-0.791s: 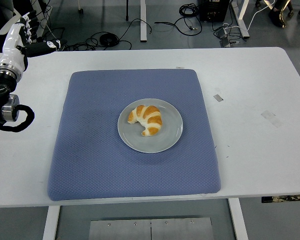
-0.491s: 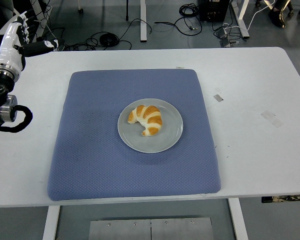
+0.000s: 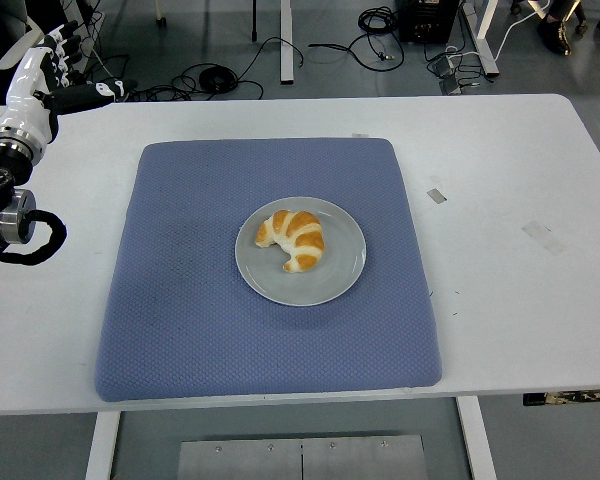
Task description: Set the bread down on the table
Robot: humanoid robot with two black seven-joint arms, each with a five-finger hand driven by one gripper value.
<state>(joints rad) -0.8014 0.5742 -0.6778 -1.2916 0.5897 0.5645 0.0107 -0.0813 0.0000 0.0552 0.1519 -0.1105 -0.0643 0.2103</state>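
Grey floor with cables and table legs is seen beyond the far edge of a white table (image 3: 500,180). A blue mat (image 3: 180,320) covers the middle of the tabletop, reaching close to the near edge. A grey plate (image 3: 335,280) lies at the mat's centre, and the bread (image 3: 292,239), a croissant, is resting on the plate, curved, its ends towards the near edge. Nothing about bread, plate or mat is altered from the two earlier frames. The only change is noted at the far left corner: the left hand (image 3: 42,72) is raised there, shifted slightly between frames, first tucked back toward the left edge, now a little further in again. Its fingers are small and partly cut off; whether they are spread or curled cannot be told, but nothing is held. The right arm is not seen. The task is judged barely begun: the bread is untouched, and bare tabletop is available along the right edge for placement.
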